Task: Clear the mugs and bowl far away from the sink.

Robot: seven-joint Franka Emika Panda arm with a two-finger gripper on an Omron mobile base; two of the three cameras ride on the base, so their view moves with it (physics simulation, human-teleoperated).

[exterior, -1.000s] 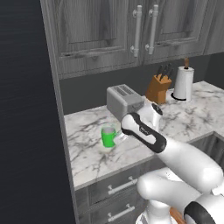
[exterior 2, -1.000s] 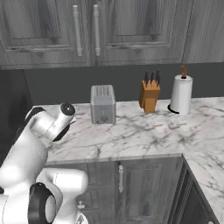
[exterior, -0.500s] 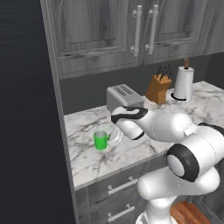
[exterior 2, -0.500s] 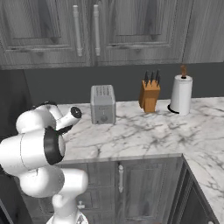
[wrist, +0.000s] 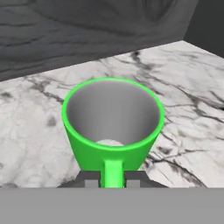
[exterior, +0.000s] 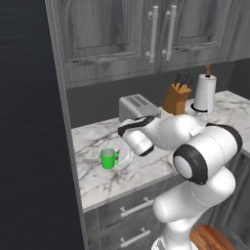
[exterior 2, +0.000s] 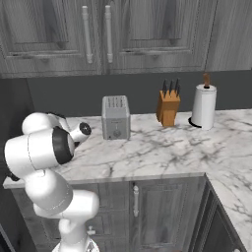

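My two fingertips [wrist: 91,183] sit low at the edge of the hand view, one on each side of the handle of the green mug [wrist: 113,127] — my gripper [wrist: 113,183] is drawn in narrow around that handle, the tips just beside it, though I cannot tell whether they press on it or stand a hair off. The mug stands upright on the marble counter [wrist: 183,92], its mouth facing me, pale grey inside with a lighter spot at the bottom.

From the left base view, the same green mug [exterior: 108,158] rests on the counter [exterior: 97,180] near the front left part of the slab, its handle pointing toward my gripper [exterior: 123,157], which reaches in from the right. I count one mug here.

Further out along the wall there is one toaster [exterior: 137,106] behind my forearm, one knife block [exterior: 177,98] with dark handles sticking up, and one paper towel roll [exterior: 204,93] standing upright on its holder. In the right base view they line up left to right: toaster [exterior 2: 115,117], knife block [exterior 2: 168,107], paper towel roll [exterior 2: 203,106] — each well apart from the next. Two upper cabinet doors [exterior 2: 113,34] with long vertical handles hang above. Below the counter edge I see two drawers [exterior: 134,208], one over the other.
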